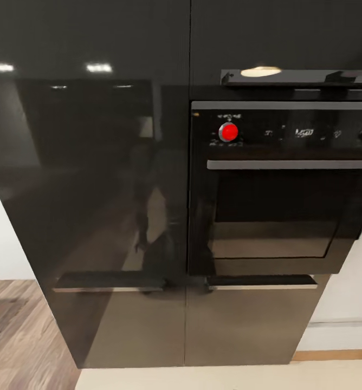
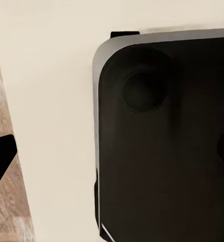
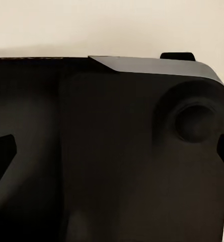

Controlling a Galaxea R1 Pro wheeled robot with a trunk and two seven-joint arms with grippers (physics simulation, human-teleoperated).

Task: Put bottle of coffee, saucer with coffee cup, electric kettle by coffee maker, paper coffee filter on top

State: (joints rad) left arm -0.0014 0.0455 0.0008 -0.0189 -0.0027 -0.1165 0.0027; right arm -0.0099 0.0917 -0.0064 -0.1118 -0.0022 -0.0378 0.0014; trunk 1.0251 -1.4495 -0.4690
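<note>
I face a tall glossy black cabinet unit (image 1: 94, 189) with a built-in oven (image 1: 278, 216) in the head view. My left gripper (image 2: 112, 151) points down at my own dark base (image 2: 167, 166) and the cream floor (image 2: 51, 75). Its black fingertips (image 2: 1, 156) sit far apart at the picture's edges, with nothing between them. My right gripper (image 3: 112, 154) also hangs over the dark base (image 3: 117, 166), and its fingertips (image 3: 1, 156) are spread wide and empty.
The oven has a red knob (image 1: 228, 131) and a long bar handle (image 1: 289, 164). A black ledge (image 1: 300, 78) juts out above it. Lower drawer handles (image 1: 110, 283) stick out at knee height. Wood floor (image 1: 18, 336) lies left, and a pale wall (image 1: 354, 303) stands right.
</note>
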